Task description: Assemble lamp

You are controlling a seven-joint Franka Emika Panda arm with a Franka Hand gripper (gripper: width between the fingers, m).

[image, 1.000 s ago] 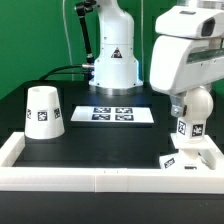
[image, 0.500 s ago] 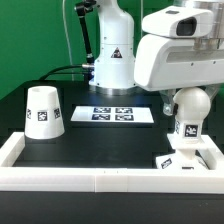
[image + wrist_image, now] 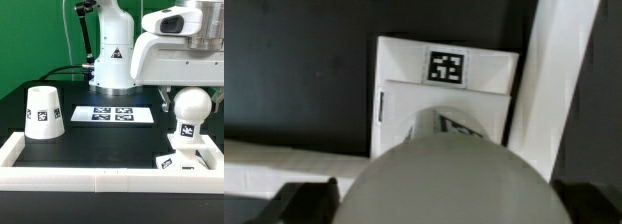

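**A:** Where is the bulb sitting at this moment?

**B:** The bulb is hanging on the exterior view's right, ball up and stem pointing down. It is just above the base, which is lying flat on the counter close to the near white rail. I cannot tell whether stem and base are touching.

**A:** And the end effector?

**B:** The end effector is gripping the bulb. In the wrist view the dark fingertips are pressing in on either side of the ball, and the base's tag is showing beyond it.

**A:** What has been changing?

**B:** Over the last second the arm has been turning its wrist, turning the bulb with it. The ball is now showing clear of the wrist housing, and the stem is lining up more squarely over the base.

**A:** What is that meaning for the lamp?

**B:** I am judging that the arm is working on seating the bulb, with the shade waiting its turn. The shade is standing well apart on the exterior view's left. The marker board is lying farther back, and neither is moving.
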